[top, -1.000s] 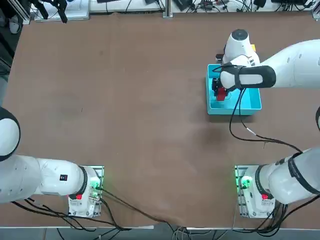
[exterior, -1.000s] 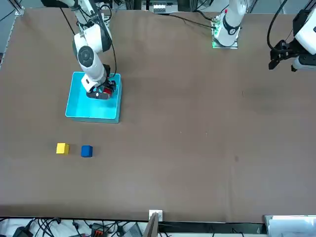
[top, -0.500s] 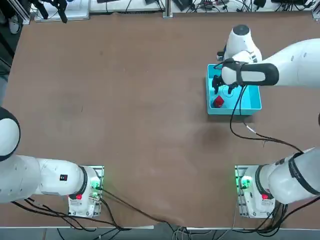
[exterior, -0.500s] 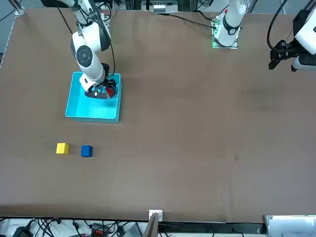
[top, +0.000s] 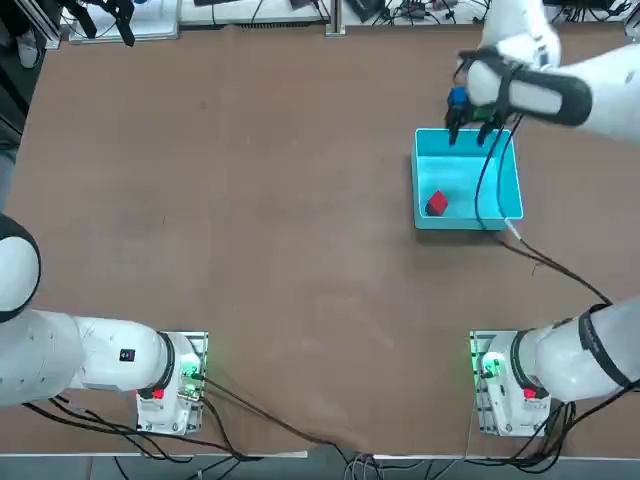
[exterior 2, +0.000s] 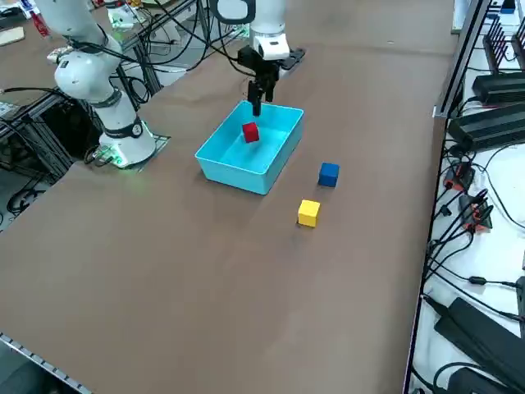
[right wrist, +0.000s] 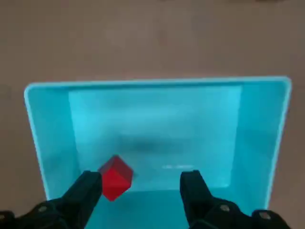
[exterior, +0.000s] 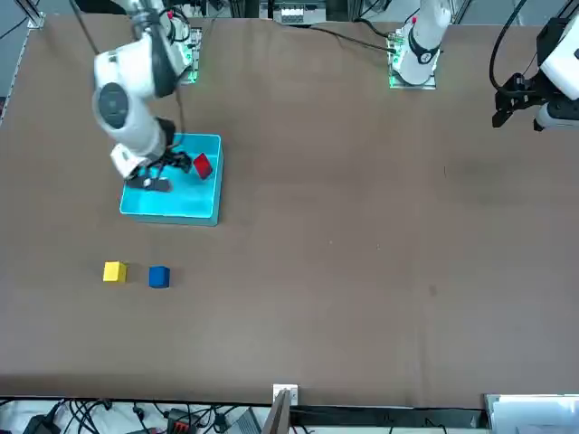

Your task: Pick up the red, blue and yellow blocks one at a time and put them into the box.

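Top view hides the yellow block (exterior: 114, 271) and most of the blue block (exterior: 159, 276) behind the right arm; only a blue corner shows. Right gripper (right wrist: 142, 188) hangs above the box (top: 504, 200), fingers spread wide and empty. Red block (top: 436, 203) lies inside by a wall. Open table (top: 250, 200) surrounds the box.

The shallow cyan box (right wrist: 157, 124) sits on the brown bench (right wrist: 143, 38), its low walls and flat bottom fully in sight. A red block (right wrist: 115, 177) lies tilted on the box floor, close to one wall. The right gripper (right wrist: 142, 186) hangs above the box, its jaws spread wide with nothing between them.
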Controlling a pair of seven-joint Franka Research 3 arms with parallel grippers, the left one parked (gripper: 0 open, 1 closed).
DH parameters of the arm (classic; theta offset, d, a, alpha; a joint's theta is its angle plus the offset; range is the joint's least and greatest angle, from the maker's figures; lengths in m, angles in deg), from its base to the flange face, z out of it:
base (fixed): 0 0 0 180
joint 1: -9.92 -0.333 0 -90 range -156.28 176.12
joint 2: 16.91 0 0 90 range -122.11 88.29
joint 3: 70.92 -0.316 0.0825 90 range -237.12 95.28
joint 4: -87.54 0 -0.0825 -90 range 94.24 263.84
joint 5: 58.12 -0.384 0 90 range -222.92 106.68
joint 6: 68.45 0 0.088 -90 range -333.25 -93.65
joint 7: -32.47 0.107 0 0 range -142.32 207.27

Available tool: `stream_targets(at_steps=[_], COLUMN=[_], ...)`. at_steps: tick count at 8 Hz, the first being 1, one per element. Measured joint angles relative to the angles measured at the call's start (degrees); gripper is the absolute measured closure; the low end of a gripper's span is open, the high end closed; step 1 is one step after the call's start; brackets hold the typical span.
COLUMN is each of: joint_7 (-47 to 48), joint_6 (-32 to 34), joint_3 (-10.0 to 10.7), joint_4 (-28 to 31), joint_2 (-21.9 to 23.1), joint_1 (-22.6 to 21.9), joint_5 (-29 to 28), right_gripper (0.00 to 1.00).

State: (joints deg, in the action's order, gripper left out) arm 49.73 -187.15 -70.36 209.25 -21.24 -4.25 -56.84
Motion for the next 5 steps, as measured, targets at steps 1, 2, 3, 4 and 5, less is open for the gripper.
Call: stream_targets(at_steps=[1,2,3,4,5], joint_7=[-3.13,-5.33,-7.2,-8.62,-9.26], joint_6=[0.05,-0.02,-0.05,-0.12,-0.19], joint_3=[0.15,0.21,0.22,0.22,0.22], joint_4=[-3.7,-8.0,-12.77,-17.73,-22.48], joint_2=[-2.53,-6.13,-10.3,-14.9,-19.53], joint_1=[2.4,4.06,5.1,5.8,6.09], joint_5=[0.0,0.0,-0.01,-0.01,-0.01], right_gripper=[0.0,0.0,0.0,0.0,0.0])
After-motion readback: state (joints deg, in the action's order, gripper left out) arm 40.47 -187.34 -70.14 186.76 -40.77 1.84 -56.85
